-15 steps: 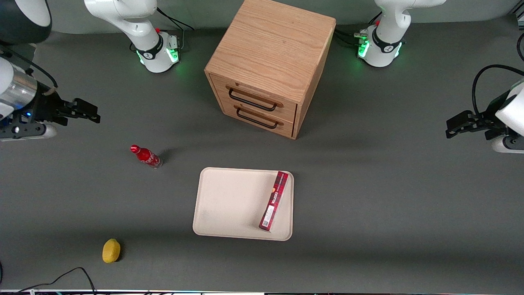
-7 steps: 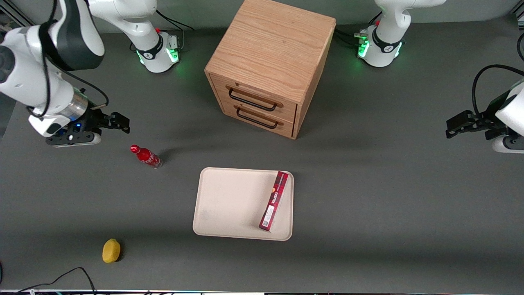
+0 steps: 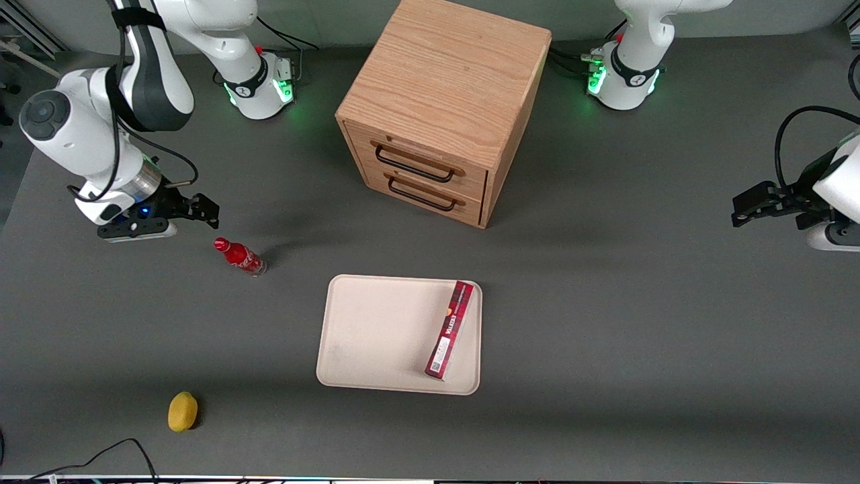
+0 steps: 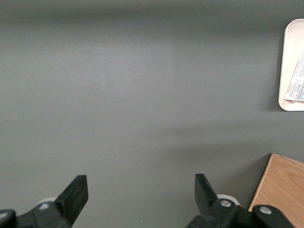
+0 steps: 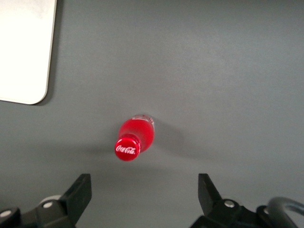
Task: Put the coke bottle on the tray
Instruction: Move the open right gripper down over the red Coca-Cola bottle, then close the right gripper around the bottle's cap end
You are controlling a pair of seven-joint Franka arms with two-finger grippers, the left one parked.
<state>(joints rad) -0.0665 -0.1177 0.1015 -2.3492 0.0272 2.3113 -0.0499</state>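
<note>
Nearest the front camera a small yellow fruit (image 3: 182, 411) lies on the grey bench (image 3: 605, 336), toward the working arm's end; farther in sits the cream tray (image 3: 376, 336), a long red box (image 3: 449, 329) lying flat in it along the side toward the parked arm; farther again, on the bare bench and apart from the tray toward the working arm's end, the coke bottle (image 3: 240, 256) stands upright with its red cap on; just above and beside it hangs the end effector (image 3: 201, 210), fingers spread wide and holding nothing, the bottle (image 5: 134, 138) not between them; farthest stands the wooden drawer cabinet (image 3: 440, 107), both drawers closed.
</note>
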